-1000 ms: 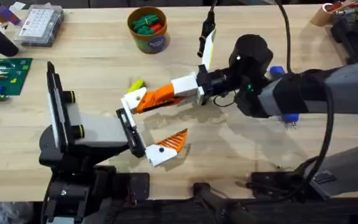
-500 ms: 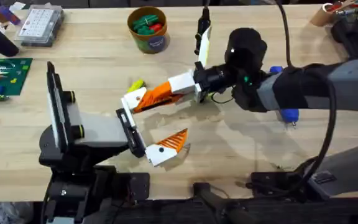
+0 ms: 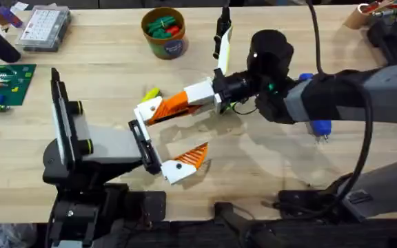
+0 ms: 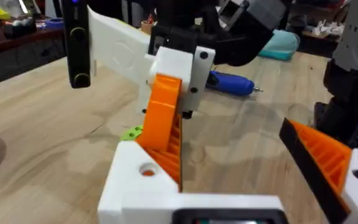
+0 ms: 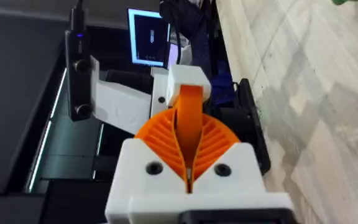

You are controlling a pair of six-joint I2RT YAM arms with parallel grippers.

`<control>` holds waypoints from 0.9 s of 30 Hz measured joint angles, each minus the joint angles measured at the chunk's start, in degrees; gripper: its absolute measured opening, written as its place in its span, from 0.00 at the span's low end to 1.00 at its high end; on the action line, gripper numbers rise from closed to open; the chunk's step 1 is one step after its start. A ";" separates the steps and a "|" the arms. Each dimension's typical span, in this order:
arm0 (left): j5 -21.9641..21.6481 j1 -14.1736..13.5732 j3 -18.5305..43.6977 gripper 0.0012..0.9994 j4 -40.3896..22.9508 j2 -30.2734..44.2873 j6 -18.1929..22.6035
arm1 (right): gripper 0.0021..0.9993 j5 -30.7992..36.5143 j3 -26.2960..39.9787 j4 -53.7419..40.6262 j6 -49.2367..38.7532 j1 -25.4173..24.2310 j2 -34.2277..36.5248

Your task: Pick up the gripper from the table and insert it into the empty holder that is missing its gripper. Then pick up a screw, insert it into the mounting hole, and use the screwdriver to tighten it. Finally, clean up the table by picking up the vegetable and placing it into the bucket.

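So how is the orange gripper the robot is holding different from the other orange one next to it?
The gripper is clamped in the right end effector, while nothing grips the twin finger. The gripper's white base is at the far end of the holder; the twin finger sits at the holder's near end. Both are ribbed orange wedges with white bases, pointing away from the holder.
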 joint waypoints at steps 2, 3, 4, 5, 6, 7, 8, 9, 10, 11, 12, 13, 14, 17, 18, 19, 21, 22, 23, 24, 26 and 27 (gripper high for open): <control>0.00 0.00 0.00 0.99 -0.02 0.00 0.00 | 0.02 0.11 0.00 -0.02 0.00 0.03 0.00; 0.00 0.00 0.00 0.99 -0.02 0.00 0.00 | 0.02 0.13 0.00 0.00 -0.02 0.03 0.00; 0.00 0.00 0.00 0.99 -0.02 0.00 0.00 | 0.02 0.13 0.00 0.00 0.00 0.03 0.00; 0.00 0.00 0.00 0.99 -0.02 0.00 0.02 | 0.02 0.13 0.02 -0.02 -0.02 0.03 0.00; 0.00 0.00 0.00 0.99 -0.04 0.00 0.00 | 0.02 0.13 0.02 0.00 -0.02 0.03 0.00; 0.00 0.00 0.00 0.99 -0.02 0.00 0.02 | 0.02 0.13 0.02 0.00 0.00 0.05 0.00; 0.00 0.00 0.00 0.99 -0.02 0.00 0.00 | 0.02 0.13 0.04 0.00 -0.02 0.05 0.00; 0.00 0.00 0.00 0.99 -0.02 0.00 0.00 | 0.02 0.13 0.04 -0.02 -0.02 0.03 0.00; 0.00 0.00 0.00 0.99 -0.02 0.00 0.00 | 0.02 0.13 0.07 -0.02 -0.02 0.03 0.00; 0.00 0.00 0.00 0.99 -0.02 0.00 0.00 | 0.02 0.13 0.07 -0.02 -0.02 0.03 0.00; 0.00 0.00 0.00 0.99 -0.02 0.00 -0.02 | 0.02 0.13 0.09 -0.04 -0.04 0.03 0.00; 0.00 0.00 0.00 0.99 -0.02 0.00 -0.02 | 0.02 0.13 0.09 -0.04 -0.13 0.03 0.00; 0.00 0.00 0.00 0.99 -0.02 0.00 -0.02 | 0.02 0.11 0.09 -0.04 -0.15 0.03 0.00; -0.02 0.00 0.00 0.99 -0.02 0.00 -0.02 | 0.02 0.13 0.09 -0.04 -0.17 0.03 0.00; -0.02 0.00 0.00 0.99 -0.02 0.00 0.00 | 0.02 0.11 0.09 -0.04 -0.22 0.03 0.00; -0.02 0.00 0.00 0.99 -0.02 0.00 -0.02 | 0.02 0.11 0.09 -0.04 -0.30 0.03 0.02; -0.08 0.00 0.00 0.99 -0.12 0.00 -0.04 | 0.02 -0.11 0.35 0.04 -0.41 0.03 0.50; -0.13 0.00 0.00 0.99 -0.28 0.00 -0.06 | 0.02 -0.21 0.83 0.04 -0.42 0.03 1.13; -0.23 0.00 0.00 0.99 -0.43 0.00 -0.11 | 0.02 -0.50 1.43 0.11 -0.39 0.03 1.90; -0.24 0.04 0.00 0.99 -0.44 0.00 -0.30 | 0.02 -0.87 2.13 0.23 -0.39 0.03 2.71; -0.32 0.17 0.00 0.99 -0.44 0.00 -0.31 | 0.02 -2.05 3.74 0.37 -0.39 -0.05 4.08; -0.41 0.17 0.00 0.99 -0.42 0.00 -0.31 | 0.02 -2.65 4.38 0.33 -0.39 -0.10 4.60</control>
